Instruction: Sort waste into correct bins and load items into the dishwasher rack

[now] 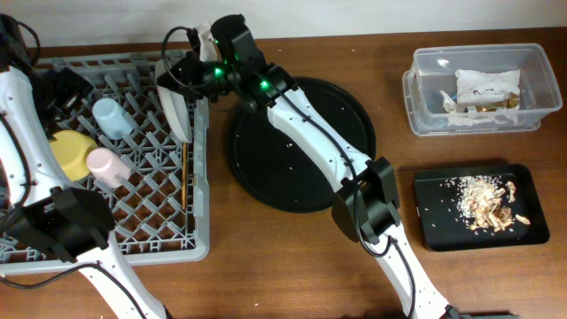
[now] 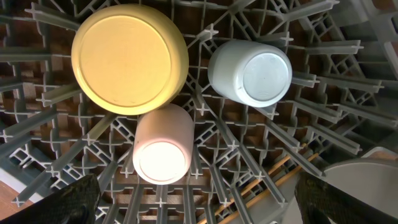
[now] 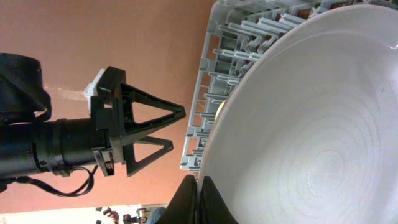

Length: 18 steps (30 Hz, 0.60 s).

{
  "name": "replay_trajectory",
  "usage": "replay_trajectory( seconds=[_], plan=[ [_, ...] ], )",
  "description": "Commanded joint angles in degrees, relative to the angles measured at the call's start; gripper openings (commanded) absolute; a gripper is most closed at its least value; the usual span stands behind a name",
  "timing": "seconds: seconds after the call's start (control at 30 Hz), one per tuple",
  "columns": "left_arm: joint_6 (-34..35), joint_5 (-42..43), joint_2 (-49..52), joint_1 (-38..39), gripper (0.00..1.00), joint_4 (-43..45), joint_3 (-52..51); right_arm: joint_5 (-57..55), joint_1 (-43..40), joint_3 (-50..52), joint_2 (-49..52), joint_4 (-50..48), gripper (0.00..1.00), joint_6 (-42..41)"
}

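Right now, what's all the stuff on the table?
dishwasher rack: 1, grey, table's left side
yellow bowl: 1, yellow, upside down in the rack
blue cup: 1, light blue, in the rack
pink cup: 1, pink, in the rack
grey plate: 1, pale grey, on edge at the rack's far right
chopsticks: 2, brown, in the rack
round tray: 1, black, middle
clear tub: 1, clear, far right
napkins: a few, white, in the tub
flat tray: 1, black, near right
food scraps: pile, beige, on the flat tray
left end effector: 1, black, open above the cups
right end effector: 1, black, shut on the plate
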State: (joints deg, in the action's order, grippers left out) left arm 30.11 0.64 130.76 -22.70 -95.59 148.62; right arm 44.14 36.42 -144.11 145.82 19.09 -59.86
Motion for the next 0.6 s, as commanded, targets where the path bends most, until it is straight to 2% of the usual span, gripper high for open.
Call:
replay_trajectory(
  seconds=[0.0, 0.13, 0.17, 0.3, 0.37, 0.43, 0.57],
  plan=[
    [0.68, 0.02, -0.26, -0.39, 0.99, -0.09, 0.37, -3.3, 0.31, -0.07, -0.68, 3.15, 0.27, 4.13],
    [0.7, 0.02, -0.26, -0.39, 0.99, -0.09, 0.37, -10.4, -0.24, -0.33, -1.22, 8.59, 0.66, 10.27],
    [0.7, 0.02, -0.26, -0.39, 0.99, -0.09, 0.37, -10.34, -0.98, -0.33, -1.97, 9.31, 0.71, 11.45],
    [0.7, 0.02, -0.26, -0.39, 0.99, -0.09, 0.37, -14.14, -5.01, -0.33, -10.43, 19.82, 0.73, 16.33],
    [0.68, 0.02, -0.26, -0.39, 0.99, -0.09, 0.37, -31.1, -7.34, -0.33, -20.26, 36.28, 0.73, 20.11],
    [0.7, 0.02, -0.26, -0.39, 0.99, -0.09, 0.37, -43.85, -9.01, -0.33, -27.23, 47.93, 0.82, 20.63],
    [0.68, 0.02, -0.26, -0.35, 0.99, -0.09, 0.37, -58.21, -12.2, -0.33, -38.49, 67.82, 0.99, 20.65]
  ],
)
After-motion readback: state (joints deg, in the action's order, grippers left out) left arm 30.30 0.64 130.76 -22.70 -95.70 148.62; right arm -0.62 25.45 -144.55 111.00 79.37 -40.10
